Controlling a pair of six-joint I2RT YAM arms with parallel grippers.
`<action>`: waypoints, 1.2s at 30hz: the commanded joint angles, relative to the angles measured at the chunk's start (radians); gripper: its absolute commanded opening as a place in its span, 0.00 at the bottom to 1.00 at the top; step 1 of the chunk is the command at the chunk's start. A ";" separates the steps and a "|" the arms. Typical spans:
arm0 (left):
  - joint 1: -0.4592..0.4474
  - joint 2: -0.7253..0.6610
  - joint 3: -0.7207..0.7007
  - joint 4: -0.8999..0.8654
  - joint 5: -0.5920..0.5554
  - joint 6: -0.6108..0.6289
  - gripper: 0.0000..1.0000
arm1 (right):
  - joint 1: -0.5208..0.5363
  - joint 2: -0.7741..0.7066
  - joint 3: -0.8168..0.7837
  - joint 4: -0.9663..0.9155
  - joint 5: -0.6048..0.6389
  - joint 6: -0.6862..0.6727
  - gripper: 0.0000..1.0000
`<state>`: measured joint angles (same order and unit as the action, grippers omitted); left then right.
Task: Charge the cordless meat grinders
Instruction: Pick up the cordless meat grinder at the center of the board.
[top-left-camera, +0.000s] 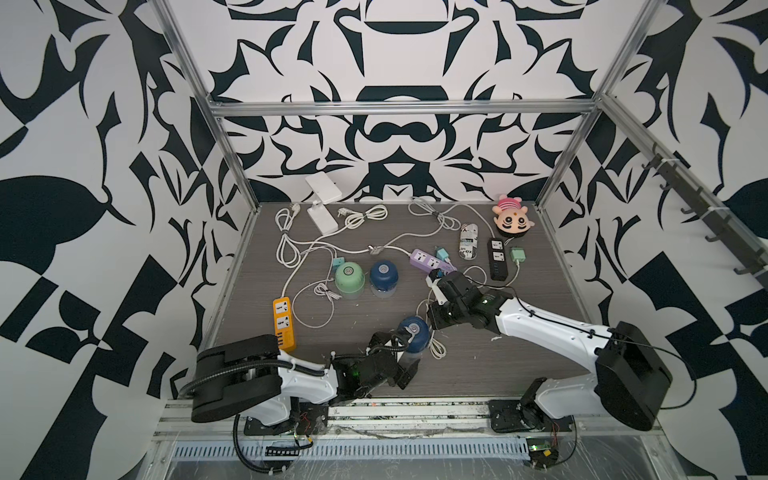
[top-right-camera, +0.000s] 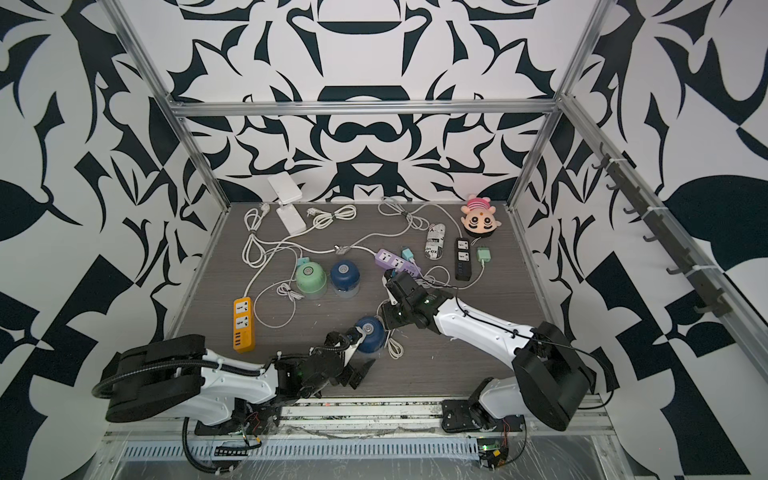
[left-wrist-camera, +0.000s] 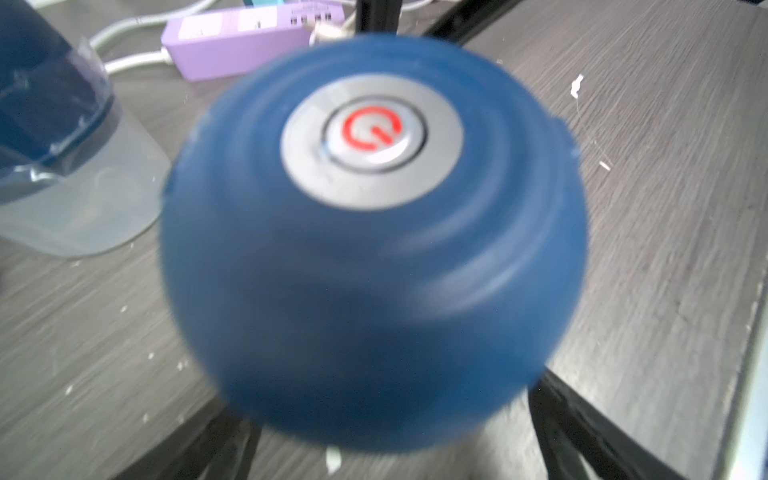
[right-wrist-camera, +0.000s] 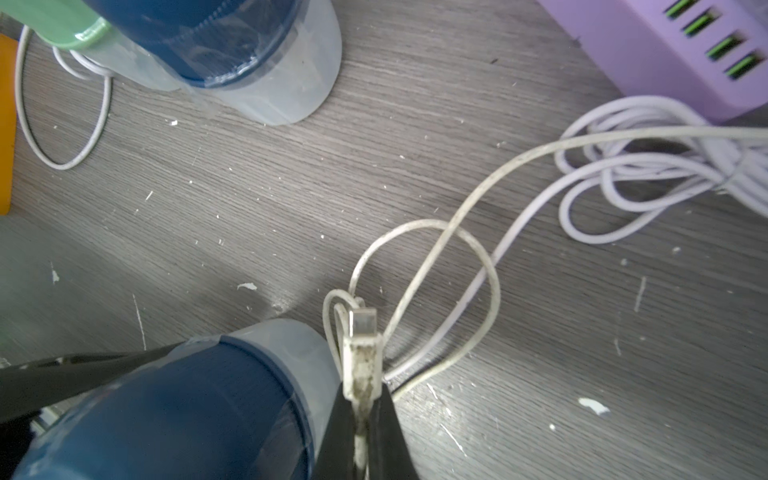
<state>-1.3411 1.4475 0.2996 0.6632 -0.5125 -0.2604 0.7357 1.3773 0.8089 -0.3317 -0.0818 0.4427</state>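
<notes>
You had the left gripper (top-left-camera: 405, 351) spread wide, fingers on either side of the near navy grinder (top-left-camera: 415, 334) at the front of the table (top-left-camera: 478, 365) (couldn't tell whether they actually pressed on it). The right gripper (right-wrist-camera: 362, 397) was pinched on the white USB plug (right-wrist-camera: 362, 332), metal tip out, just beside that grinder's clear base. The only readable mark on the grinder was a red power symbol on the grey button (left-wrist-camera: 372, 141). The mint grinder (top-left-camera: 350, 279) and the second navy grinder (top-left-camera: 383, 276) stood upright side by side further back, well apart from both grippers. The purple power strip (top-left-camera: 432, 262) lay just behind the right gripper, its labelling too small to read. The printed pouch (top-left-camera: 468, 243) at the back showed "in" and "ex".
</notes>
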 joint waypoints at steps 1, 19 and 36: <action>0.005 0.027 -0.020 0.211 -0.025 0.048 0.99 | 0.002 0.014 0.026 0.033 -0.030 0.007 0.00; 0.117 0.288 0.004 0.477 0.059 0.094 0.99 | 0.003 0.091 0.013 0.081 -0.113 0.010 0.00; 0.139 0.403 0.019 0.618 0.011 0.111 0.95 | 0.025 0.110 0.005 0.094 -0.169 0.017 0.00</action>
<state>-1.2087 1.8229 0.3035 1.2152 -0.4786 -0.1539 0.7376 1.5021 0.8097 -0.2638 -0.1963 0.4465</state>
